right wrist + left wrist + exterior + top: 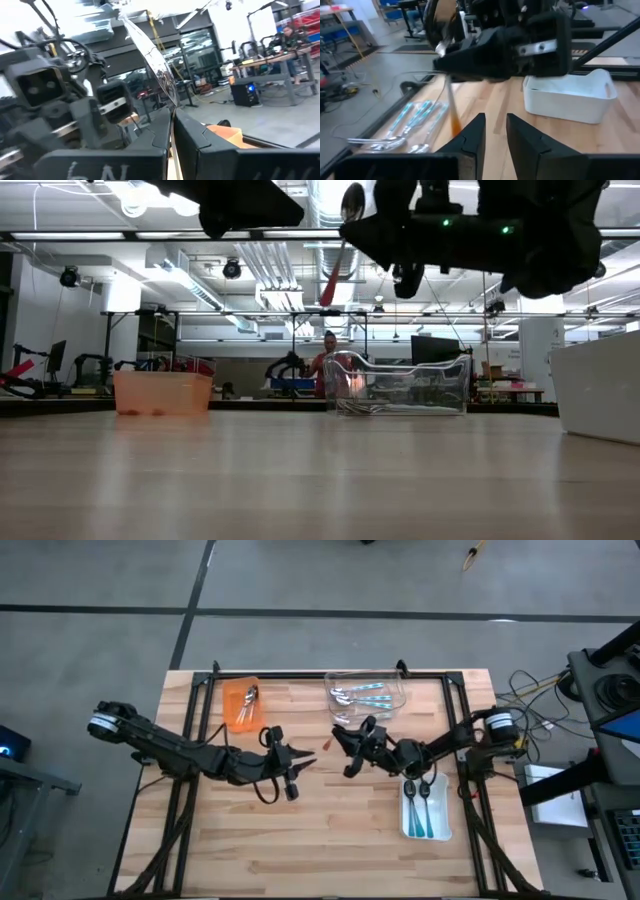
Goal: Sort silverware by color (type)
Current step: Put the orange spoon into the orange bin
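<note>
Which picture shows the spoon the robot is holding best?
The right wrist view: the spoon fills it, pinched in the right gripper. The low view shows its bowl and orange handle high up. The left wrist view shows the handle's blurred orange end; the high view shows only an orange tip.

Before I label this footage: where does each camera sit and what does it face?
High: overhead, straight down on both arms and the table.
Low: at tabletop height, facing the room; arms overhead.
Left wrist: past the open left pincer at the right pincer.
Right wrist: past its shut pincer holding the orange-handled spoon.
Shared: high and low both show the clear tray.
</note>
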Controlling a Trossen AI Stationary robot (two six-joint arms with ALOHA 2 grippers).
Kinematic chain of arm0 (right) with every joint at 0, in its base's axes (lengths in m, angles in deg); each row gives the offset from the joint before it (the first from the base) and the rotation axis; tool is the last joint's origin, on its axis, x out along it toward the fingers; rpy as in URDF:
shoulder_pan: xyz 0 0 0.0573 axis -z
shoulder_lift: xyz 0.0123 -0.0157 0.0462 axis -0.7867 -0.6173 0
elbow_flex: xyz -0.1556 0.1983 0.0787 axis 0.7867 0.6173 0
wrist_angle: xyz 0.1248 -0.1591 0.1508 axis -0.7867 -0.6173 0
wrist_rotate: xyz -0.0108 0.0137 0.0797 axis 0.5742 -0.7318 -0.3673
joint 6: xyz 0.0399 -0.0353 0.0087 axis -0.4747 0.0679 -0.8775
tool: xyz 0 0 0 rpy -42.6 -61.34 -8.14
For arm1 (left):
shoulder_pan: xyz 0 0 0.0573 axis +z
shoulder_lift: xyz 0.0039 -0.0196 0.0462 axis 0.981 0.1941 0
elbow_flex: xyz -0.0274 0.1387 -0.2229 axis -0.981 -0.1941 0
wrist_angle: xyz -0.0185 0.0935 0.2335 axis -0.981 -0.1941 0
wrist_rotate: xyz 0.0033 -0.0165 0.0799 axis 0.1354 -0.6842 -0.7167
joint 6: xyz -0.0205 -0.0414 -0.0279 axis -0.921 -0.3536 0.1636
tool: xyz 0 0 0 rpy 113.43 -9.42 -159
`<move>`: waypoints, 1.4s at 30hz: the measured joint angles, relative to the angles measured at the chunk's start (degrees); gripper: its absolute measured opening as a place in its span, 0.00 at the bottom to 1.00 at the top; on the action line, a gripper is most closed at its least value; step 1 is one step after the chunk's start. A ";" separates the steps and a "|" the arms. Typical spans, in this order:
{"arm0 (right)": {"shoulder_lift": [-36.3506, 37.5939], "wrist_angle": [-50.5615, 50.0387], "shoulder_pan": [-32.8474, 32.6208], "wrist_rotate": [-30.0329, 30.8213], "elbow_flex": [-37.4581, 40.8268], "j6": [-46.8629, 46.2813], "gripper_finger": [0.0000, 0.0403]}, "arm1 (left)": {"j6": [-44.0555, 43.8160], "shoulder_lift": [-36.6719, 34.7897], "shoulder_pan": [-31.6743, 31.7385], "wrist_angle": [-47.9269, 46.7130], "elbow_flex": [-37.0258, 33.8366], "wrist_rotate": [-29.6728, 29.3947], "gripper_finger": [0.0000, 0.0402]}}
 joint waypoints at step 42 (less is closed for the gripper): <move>-5.20 0.52 -0.11 0.14 -6.54 2.60 0.02 | 13.27 16.33 3.32 28.66 0.00 -18.31 0.49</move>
